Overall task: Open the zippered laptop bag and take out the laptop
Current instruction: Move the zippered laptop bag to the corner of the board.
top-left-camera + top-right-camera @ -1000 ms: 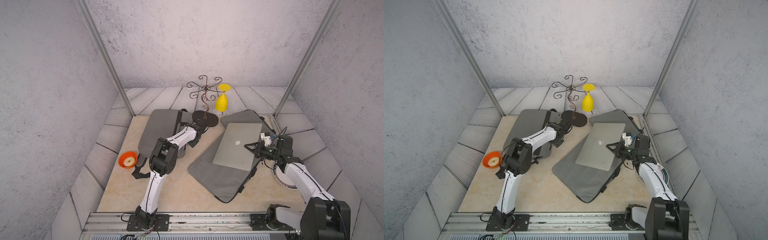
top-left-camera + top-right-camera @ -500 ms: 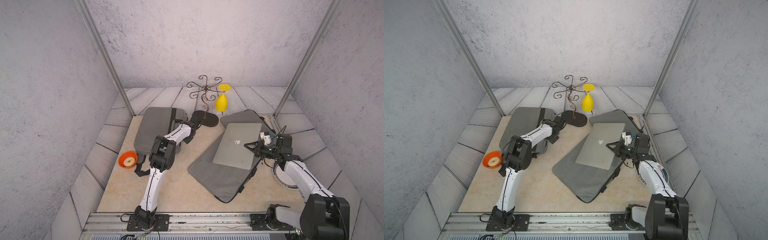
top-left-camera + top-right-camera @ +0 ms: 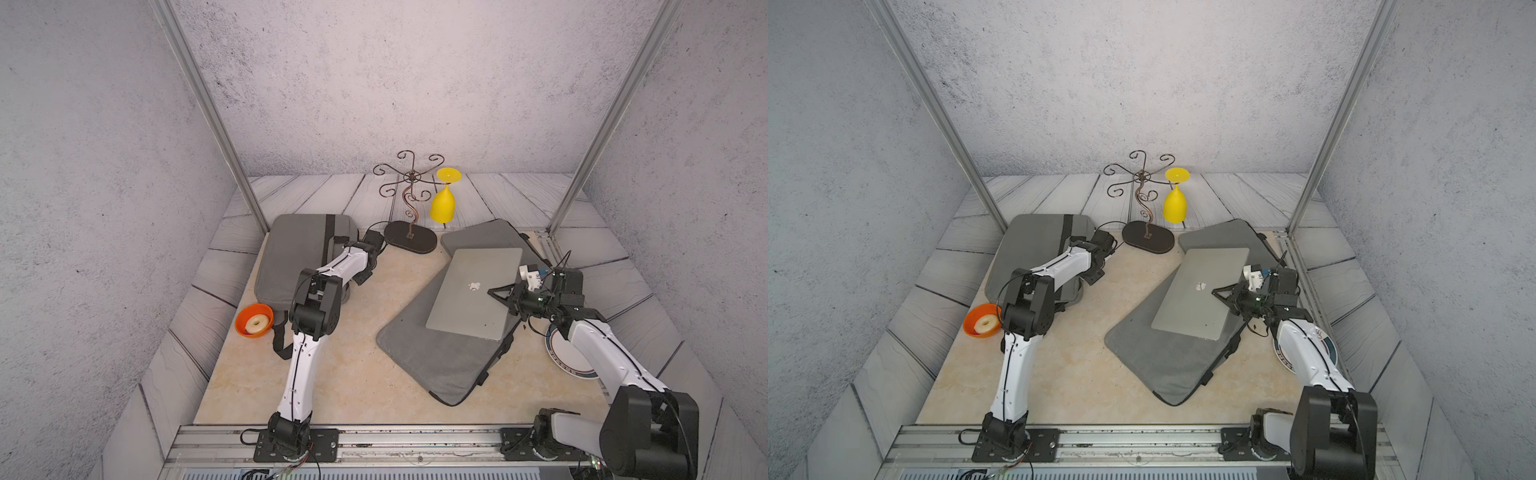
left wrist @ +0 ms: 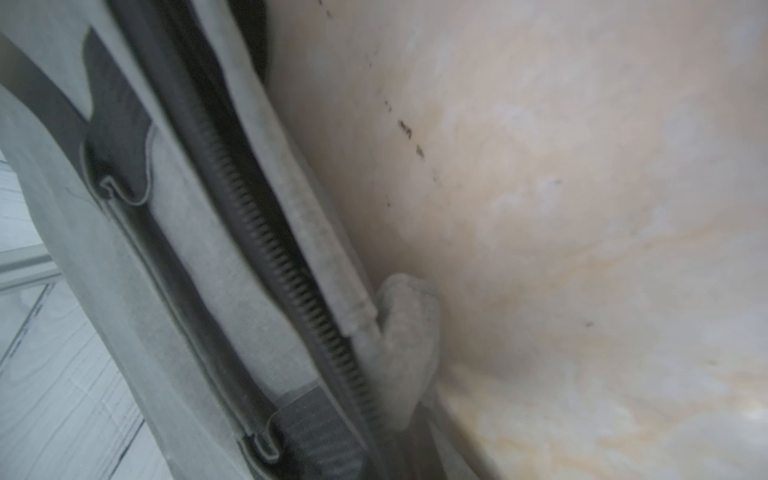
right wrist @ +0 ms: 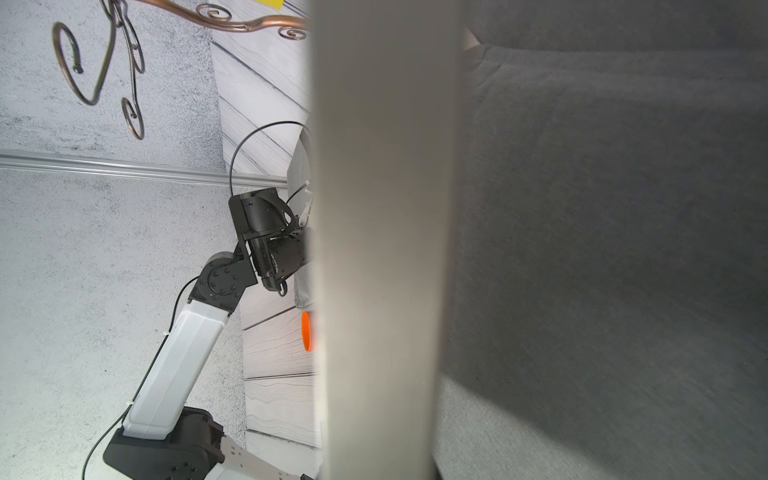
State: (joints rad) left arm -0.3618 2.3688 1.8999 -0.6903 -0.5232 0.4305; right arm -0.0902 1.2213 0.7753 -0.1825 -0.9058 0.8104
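Beige tabletop (image 3: 357, 374): closed grey padded bag (image 3: 299, 253) at left; grey fabric laptop bag (image 3: 432, 361) lies open and flat, slim silver laptop (image 3: 469, 299) held up above it. The right end effector (image 3: 496, 293) clamps the laptop's edge. Best moved level and slowly, clear of the zipper. The left end effector (image 3: 371, 245) is closed beside the padded bag.

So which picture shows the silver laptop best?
A top view: the laptop shows whole there, logo up, above the open bag. The right wrist view gives only a blurry silver strip; the left wrist view, none.
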